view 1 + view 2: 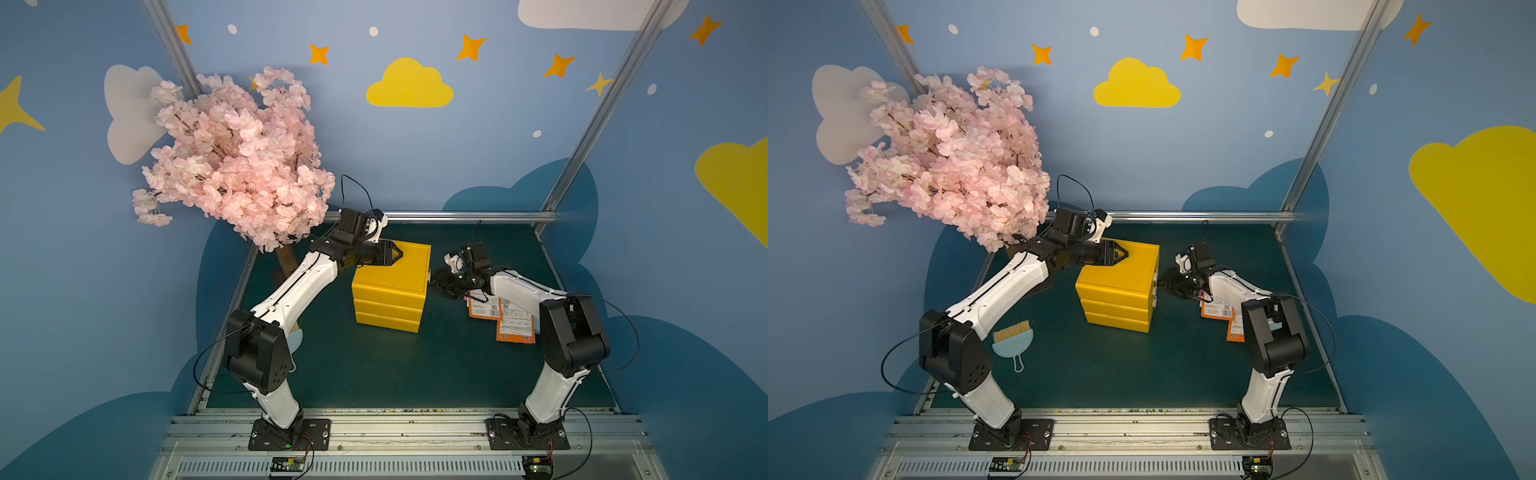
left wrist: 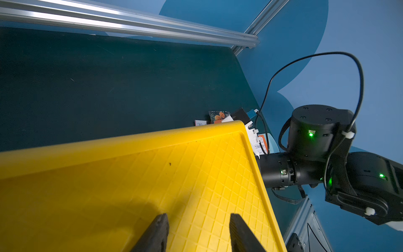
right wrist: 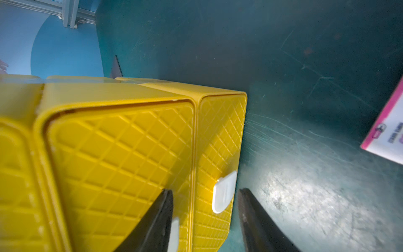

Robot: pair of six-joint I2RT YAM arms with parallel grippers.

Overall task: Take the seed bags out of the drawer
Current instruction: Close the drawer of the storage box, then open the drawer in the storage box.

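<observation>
In both top views the yellow plastic three-drawer cabinet (image 1: 390,291) stands at the centre of the dark green table mat (image 1: 374,374). Bare mat runs along the lower part of the frame and behind the cabinet up to the aluminium back rail (image 1: 457,216). The left gripper (image 1: 397,252) hangs over the cabinet's top near its upper-left edge, jaws apart and empty. The right gripper (image 1: 433,282) is just beside the cabinet's right face, where the drawer fronts are, and only a narrow gap shows there. The seed bags (image 1: 513,324), flat orange-and-white printed packets, lie on the mat right of centre, outside the cabinet and partly under the right arm. A pink artificial blossom tree (image 1: 232,158) fills the upper left and overhangs the left arm. In a top view a pale blue leaf-shaped dustpan (image 1: 1013,347) lies at the lower left of the mat, beside the left arm.

Left wrist view: the black fingers (image 2: 157,233) at the bottom edge stand apart above the cabinet's gridded top, with nothing between them. Past the top's far corner, right of centre, seed bags (image 2: 219,116) lie on the mat. The upper left is open mat.

Right wrist view: the fingers (image 3: 259,222) at the bottom edge are spread, with a white tab handle (image 3: 224,192) on a drawer front between their tips. Whether they touch it cannot be made out. One of the seed bags (image 3: 386,131), pink-edged, cuts in at the right edge, and scratched bare mat lies between it and the cabinet.
</observation>
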